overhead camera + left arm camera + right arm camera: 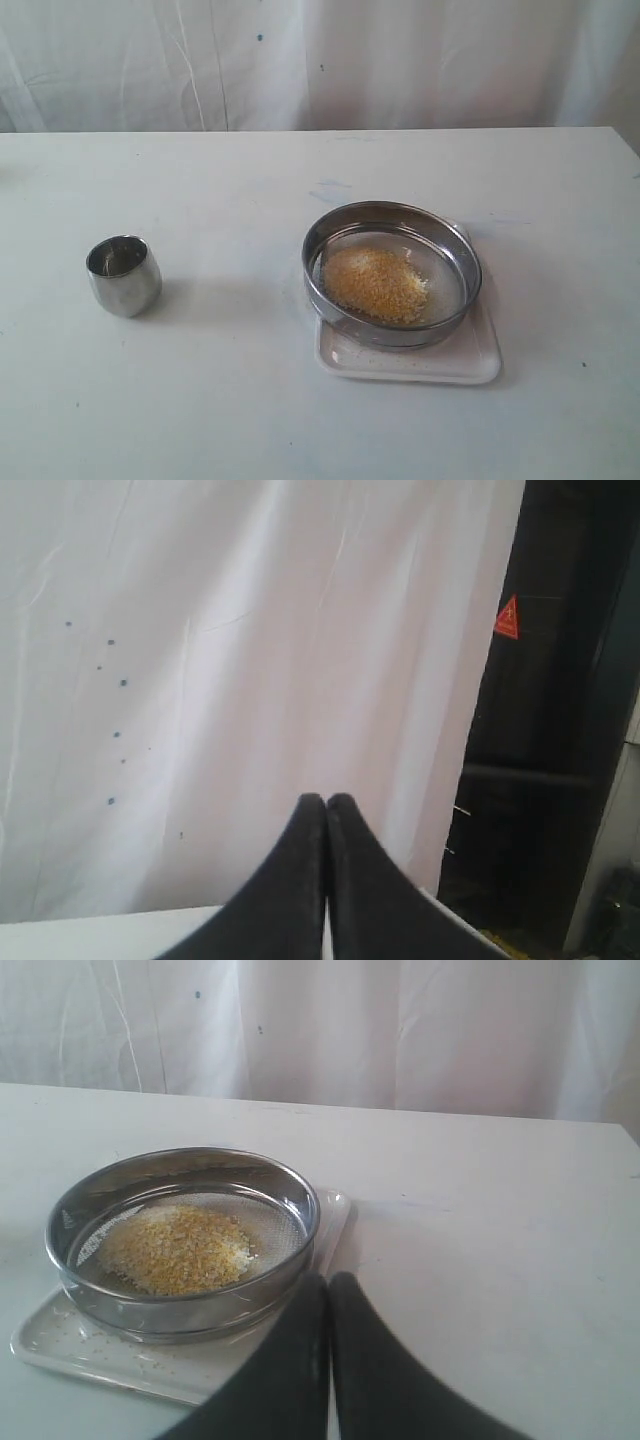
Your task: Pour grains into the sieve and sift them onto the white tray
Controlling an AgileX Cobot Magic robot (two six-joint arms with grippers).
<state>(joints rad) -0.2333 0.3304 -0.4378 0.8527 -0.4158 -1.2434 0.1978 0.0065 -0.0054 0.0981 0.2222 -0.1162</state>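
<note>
Fingers (290, 1360) of the right gripper (328, 1280) pressed together over the white table (500, 1260), left gripper (326, 800) closed tight too, flat white square plastic tray (60, 1355) beyond, wide round steel mesh sieve (300, 1195) upright on it, mouth up, golden-yellow grains (175, 1248) heaped inside, small rounded steel cup (123, 275) upright, well apart.

- Small steel cup (123, 275): upright on the white bench (250, 400), left side of the exterior view; mouth upward
- White curtain (400, 60): behind the bench's far edge; creased; dark specks
- Red triangular label (507, 619): on a dark frame (540, 780) beside the curtain
</note>
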